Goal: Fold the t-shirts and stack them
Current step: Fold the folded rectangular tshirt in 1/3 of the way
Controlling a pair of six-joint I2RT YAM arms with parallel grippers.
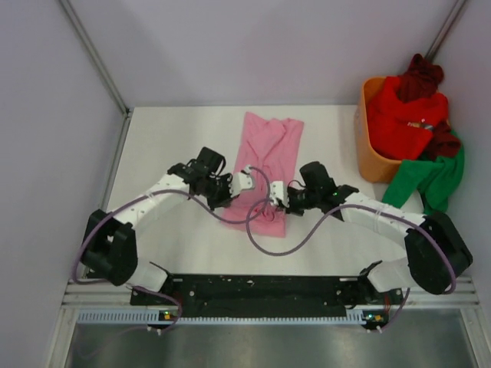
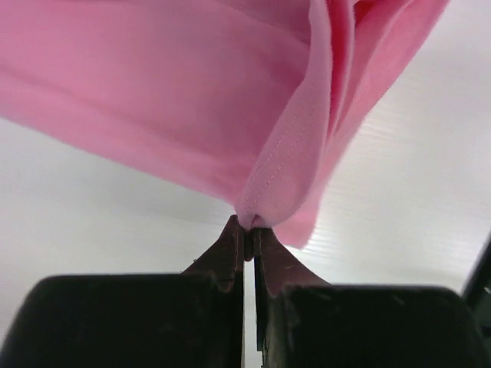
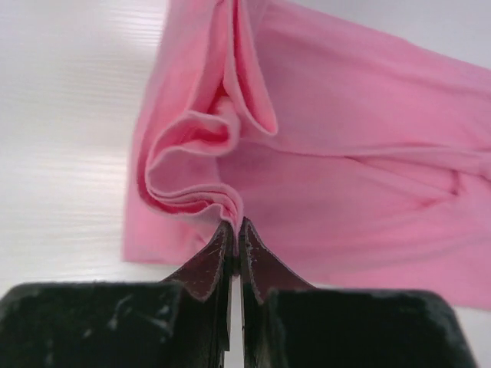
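The left tool (image 2: 249, 226) and right tool (image 3: 235, 226), two in all, each clench the one pink t-shirt (image 1: 270, 146).

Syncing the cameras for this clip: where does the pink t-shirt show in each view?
Top external: pink t-shirt at centre frame, a long strip on the white table.
Left wrist: fills the upper frame, stitched edge pinched in the left fingers.
Right wrist: upper centre and right, bunched fold pinched in the right fingers.
Shared landmark: the white table, beside the cloth in all three.
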